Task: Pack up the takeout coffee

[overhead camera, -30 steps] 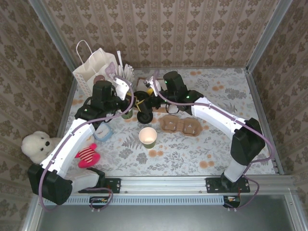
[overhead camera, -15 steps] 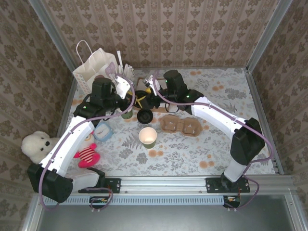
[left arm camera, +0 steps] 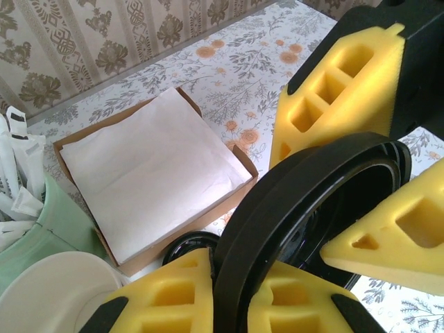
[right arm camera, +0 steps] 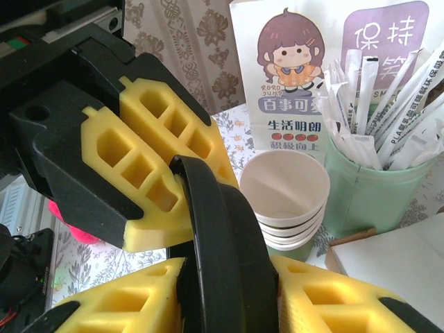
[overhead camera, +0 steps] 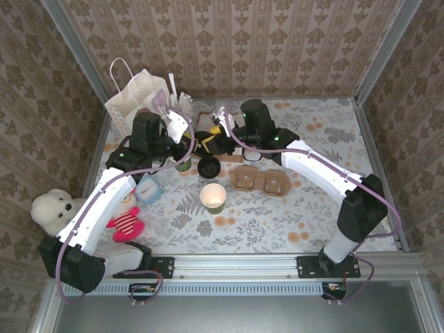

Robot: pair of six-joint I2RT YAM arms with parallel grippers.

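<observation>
Floral tablecloth (overhead camera: 277,222); round black plastic lid (left arm camera: 267,208) in yellow-foam pinch of left gripper (left arm camera: 232,291), right gripper (right arm camera: 222,291) closing around it.

Floral-clothed table (overhead camera: 277,222) with lidless cup (overhead camera: 213,196), cardboard cup carrier (overhead camera: 261,180), white paper bag (overhead camera: 137,94).

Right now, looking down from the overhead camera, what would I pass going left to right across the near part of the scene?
White teddy bear → pink striped toy → lidless paper cup → cardboard cup carrier.
</observation>
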